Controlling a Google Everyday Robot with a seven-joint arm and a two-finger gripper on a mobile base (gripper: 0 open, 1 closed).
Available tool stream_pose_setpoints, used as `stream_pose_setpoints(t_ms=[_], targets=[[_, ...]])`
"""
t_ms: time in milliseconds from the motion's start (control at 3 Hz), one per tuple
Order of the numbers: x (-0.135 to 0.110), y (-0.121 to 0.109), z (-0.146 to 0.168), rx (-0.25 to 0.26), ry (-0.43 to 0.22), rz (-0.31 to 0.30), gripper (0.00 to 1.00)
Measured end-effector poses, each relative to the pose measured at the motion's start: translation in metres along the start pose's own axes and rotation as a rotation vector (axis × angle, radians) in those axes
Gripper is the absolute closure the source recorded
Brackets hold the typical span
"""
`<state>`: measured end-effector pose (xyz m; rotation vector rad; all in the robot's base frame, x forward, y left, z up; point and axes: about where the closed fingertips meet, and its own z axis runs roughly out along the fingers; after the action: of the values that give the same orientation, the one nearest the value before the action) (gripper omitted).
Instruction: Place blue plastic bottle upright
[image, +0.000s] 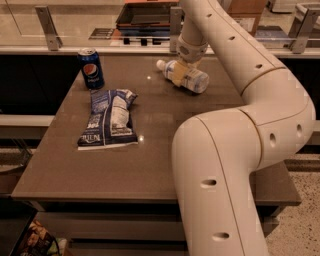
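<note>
Blue plastic bottle (196, 80) lies on its side, well right of the Pepsi can (91, 68), cap pointing toward the can. Gripper (181, 68) is at the bottle's mid-body (whether it grips cannot be told). Risk: the round body rolls or slips during tilting.

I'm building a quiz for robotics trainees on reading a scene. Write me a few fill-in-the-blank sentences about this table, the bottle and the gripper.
1. The blue plastic bottle lies on its ____ on the table.
2. The Pepsi can stands ____ at the table's far left.
3. The gripper is at the bottle, toward its ____ end.

Missing words: side; upright; cap.
</note>
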<state>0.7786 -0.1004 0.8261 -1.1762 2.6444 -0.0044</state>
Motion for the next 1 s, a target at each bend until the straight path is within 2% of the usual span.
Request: stream_pose_setpoints(t_ms=[333, 1000], targets=[[-0.0003, -0.0001, -0.0015, 0.000, 0.000, 0.000, 1.00], [-0.0004, -0.0045, -0.0093, 0.020, -0.032, 0.011, 1.00]])
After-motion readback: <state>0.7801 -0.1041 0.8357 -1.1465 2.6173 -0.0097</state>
